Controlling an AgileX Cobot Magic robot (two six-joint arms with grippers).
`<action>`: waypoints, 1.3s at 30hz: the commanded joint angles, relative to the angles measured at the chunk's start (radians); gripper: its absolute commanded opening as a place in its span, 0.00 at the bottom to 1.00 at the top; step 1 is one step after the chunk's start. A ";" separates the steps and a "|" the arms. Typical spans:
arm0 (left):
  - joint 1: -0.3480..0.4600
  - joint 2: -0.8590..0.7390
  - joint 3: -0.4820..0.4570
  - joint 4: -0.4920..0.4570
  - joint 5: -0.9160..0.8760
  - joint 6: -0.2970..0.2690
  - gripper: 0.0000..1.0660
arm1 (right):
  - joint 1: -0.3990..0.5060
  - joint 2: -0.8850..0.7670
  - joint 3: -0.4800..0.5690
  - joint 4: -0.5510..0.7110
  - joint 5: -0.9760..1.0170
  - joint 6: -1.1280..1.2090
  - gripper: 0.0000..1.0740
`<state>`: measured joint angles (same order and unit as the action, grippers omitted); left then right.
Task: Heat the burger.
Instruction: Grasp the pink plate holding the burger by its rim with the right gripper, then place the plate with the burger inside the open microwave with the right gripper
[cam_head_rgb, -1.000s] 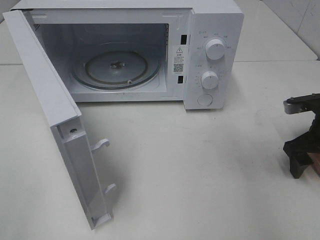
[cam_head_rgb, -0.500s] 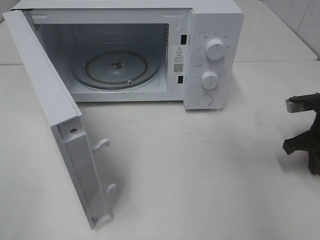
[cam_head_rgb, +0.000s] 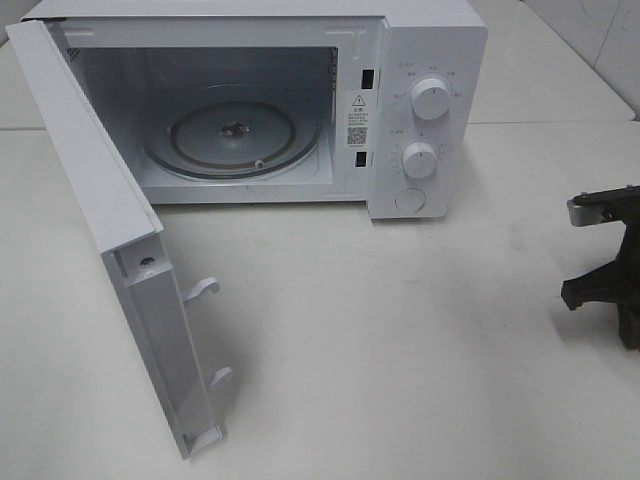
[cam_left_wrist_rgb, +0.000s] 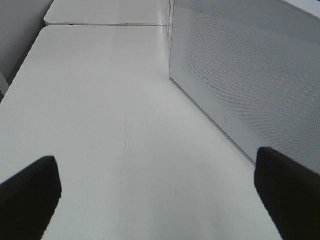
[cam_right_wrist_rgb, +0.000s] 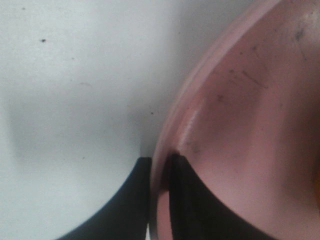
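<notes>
Pink plate (cam_right_wrist_rgb: 250, 125) noted at the right gripper (cam_right_wrist_rgb: 160, 159): its jaws are clamped on the rim, one finger outside it and one inside the dish. From the high camera I see that gripper at 3 o'clock, low over the white surface (cam_head_rgb: 400, 350). The microwave (cam_head_rgb: 420, 60) stands at 12 o'clock. Its door (cam_head_rgb: 90, 190) is swung wide toward 8 o'clock, and the glass turntable (cam_head_rgb: 235, 135) is bare. The left gripper (cam_left_wrist_rgb: 155, 160) has its jaws fully apart, holding nothing, above the surface just beside the door's outer face. I cannot see the burger clearly in any view, but the part of the plate that shows has the edge of something brown and orange on it, likely the burger.
</notes>
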<state>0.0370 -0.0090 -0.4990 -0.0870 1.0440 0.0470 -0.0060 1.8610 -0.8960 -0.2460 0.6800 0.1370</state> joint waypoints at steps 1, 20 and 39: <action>-0.003 -0.016 0.002 -0.002 -0.006 -0.003 0.97 | 0.037 0.001 0.002 -0.046 0.031 0.081 0.00; -0.003 -0.016 0.002 -0.002 -0.006 -0.003 0.97 | 0.239 0.000 0.002 -0.379 0.227 0.375 0.00; -0.003 -0.016 0.002 -0.002 -0.006 -0.003 0.97 | 0.339 -0.244 0.095 -0.395 0.278 0.373 0.00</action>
<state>0.0370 -0.0090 -0.4990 -0.0870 1.0440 0.0470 0.3070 1.6570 -0.8160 -0.5910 0.9140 0.5010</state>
